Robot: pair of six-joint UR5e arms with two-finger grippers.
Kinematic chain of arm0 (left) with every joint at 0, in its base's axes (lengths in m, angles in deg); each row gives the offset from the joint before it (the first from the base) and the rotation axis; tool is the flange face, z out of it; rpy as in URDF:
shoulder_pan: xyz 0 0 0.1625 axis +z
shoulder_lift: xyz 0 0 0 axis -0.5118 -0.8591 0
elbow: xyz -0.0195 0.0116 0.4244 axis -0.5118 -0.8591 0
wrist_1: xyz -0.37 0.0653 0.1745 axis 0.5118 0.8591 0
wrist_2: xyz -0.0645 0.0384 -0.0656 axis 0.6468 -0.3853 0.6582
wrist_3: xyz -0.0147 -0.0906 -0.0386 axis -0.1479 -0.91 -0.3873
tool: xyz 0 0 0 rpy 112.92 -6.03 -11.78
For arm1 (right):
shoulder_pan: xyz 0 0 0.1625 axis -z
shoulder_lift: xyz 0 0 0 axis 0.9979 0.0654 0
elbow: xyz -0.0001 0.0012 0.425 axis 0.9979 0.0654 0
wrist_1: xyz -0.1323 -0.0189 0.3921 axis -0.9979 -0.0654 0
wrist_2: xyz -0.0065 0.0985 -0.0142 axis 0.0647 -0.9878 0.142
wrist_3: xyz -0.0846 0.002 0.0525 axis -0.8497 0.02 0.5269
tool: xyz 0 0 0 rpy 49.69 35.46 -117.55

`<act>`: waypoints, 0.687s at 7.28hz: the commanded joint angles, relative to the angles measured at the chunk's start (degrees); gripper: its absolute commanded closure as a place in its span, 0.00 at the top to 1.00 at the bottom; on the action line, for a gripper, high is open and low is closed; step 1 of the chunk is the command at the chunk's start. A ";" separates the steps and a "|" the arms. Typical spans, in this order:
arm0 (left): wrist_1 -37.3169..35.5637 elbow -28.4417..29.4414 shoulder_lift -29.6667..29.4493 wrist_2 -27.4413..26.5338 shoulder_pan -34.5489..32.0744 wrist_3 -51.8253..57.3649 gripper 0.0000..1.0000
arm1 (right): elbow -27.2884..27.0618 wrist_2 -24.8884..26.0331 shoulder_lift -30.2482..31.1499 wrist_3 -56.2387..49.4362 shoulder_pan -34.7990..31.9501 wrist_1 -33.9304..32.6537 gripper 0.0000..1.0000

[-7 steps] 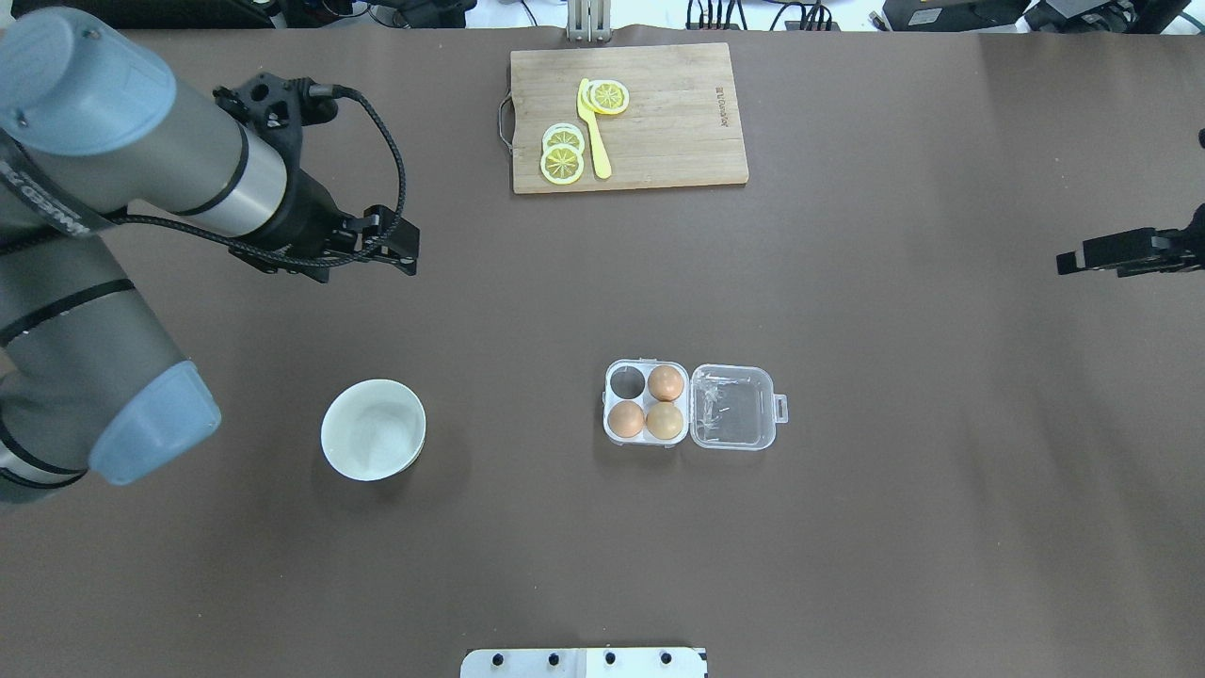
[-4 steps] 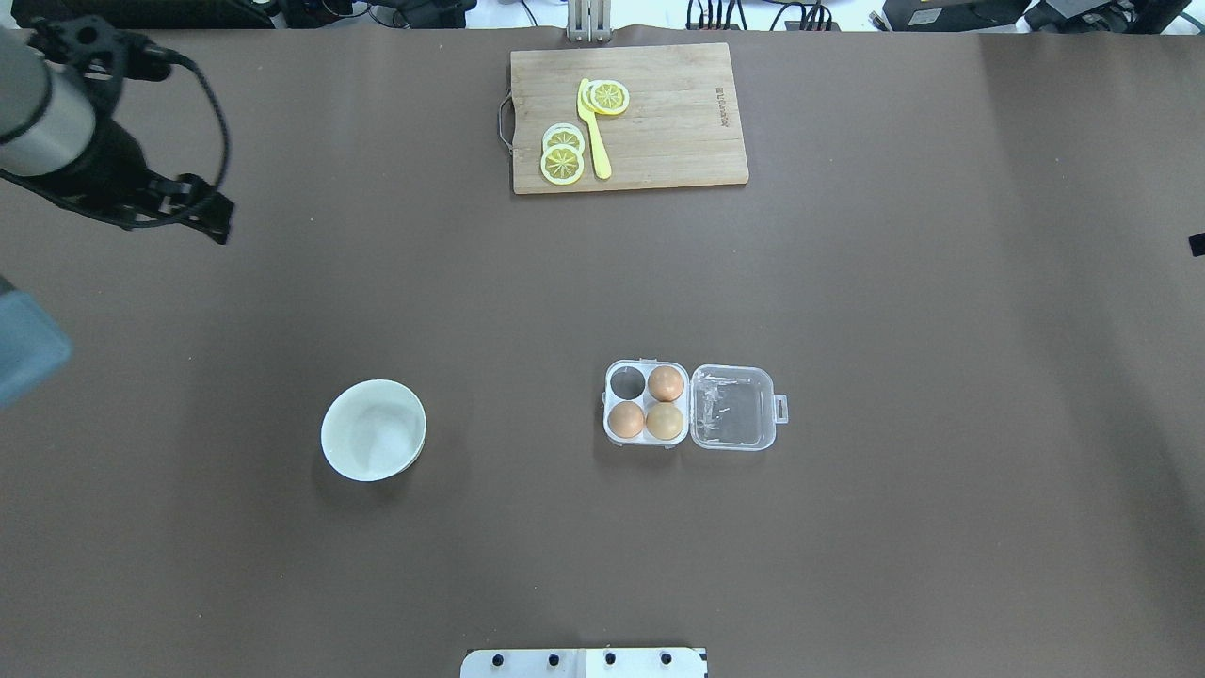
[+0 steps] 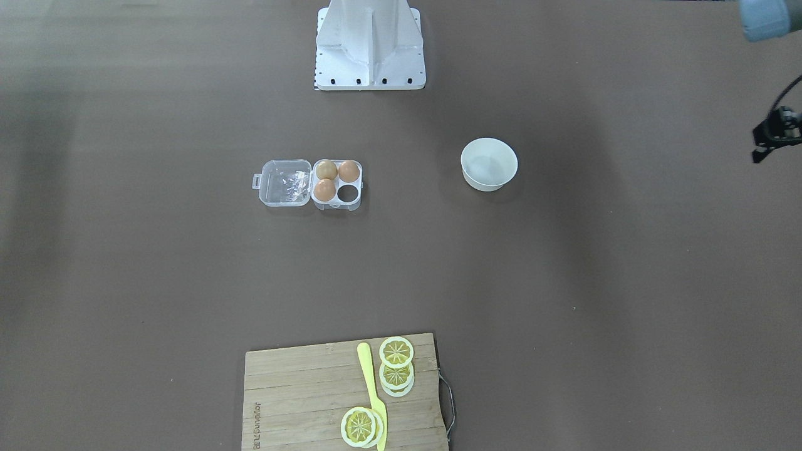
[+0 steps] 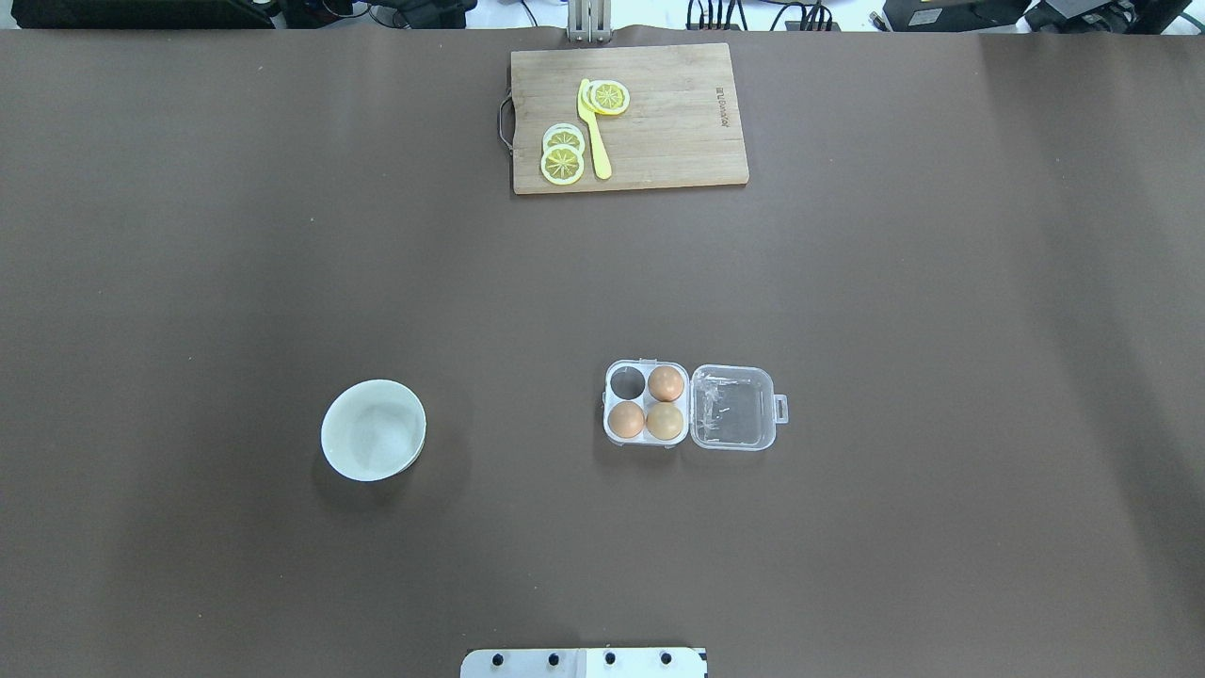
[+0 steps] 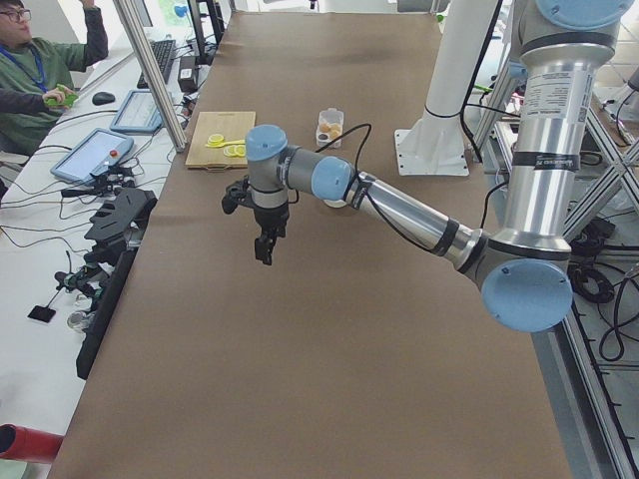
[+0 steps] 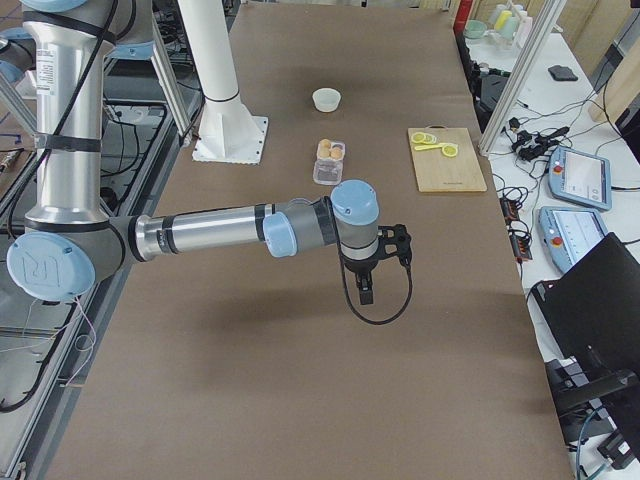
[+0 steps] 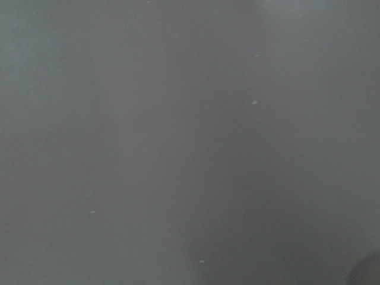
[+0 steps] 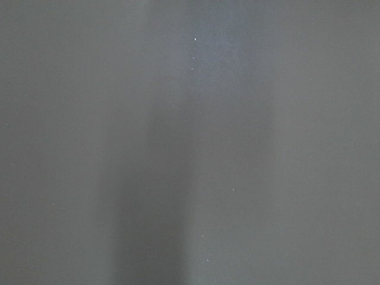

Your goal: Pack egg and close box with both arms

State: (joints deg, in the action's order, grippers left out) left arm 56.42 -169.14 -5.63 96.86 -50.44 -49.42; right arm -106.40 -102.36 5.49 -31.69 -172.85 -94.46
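The clear egg box (image 4: 608, 403) lies open at the table's middle, its lid (image 4: 732, 407) folded flat to the right. Three light-brown eggs (image 4: 666, 383) (image 4: 626, 419) (image 4: 665, 421) sit in its cups; the far left cup (image 4: 627, 381) is empty. No loose egg shows. Neither arm is in the overhead view. My left gripper (image 5: 265, 247) hangs over bare table far off to the left, and my right gripper (image 6: 364, 291) over bare table far off to the right. The left one is open; I cannot tell whether the right one is open or shut. Both wrist views show only table.
A white bowl (image 4: 374, 430) that looks empty stands left of the box. A wooden cutting board (image 4: 629, 118) with lemon slices and a yellow knife (image 4: 593, 132) lies at the far edge. The white stand base (image 3: 371, 44) is at the near edge.
My left arm has swung out of the overhead view to the left. My right gripper has gone off that view's right edge. Box, eggs and bowl have not moved.
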 commanded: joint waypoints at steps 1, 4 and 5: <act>0.43 6.12 5.08 0.94 -10.75 12.82 0.98 | -0.11 0.31 -0.49 -8.59 -1.64 -8.58 1.00; 3.14 4.92 7.66 2.59 -13.52 11.89 0.98 | -0.10 5.56 -0.49 -8.55 -0.25 -8.70 1.00; 4.20 4.21 7.05 5.83 -13.52 12.14 0.98 | 0.16 6.37 -0.23 -8.55 0.19 -8.70 1.00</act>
State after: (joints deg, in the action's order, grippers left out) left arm 59.19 -164.07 1.81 99.72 -63.54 -37.26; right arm -106.42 -97.77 5.11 -40.17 -173.27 -103.09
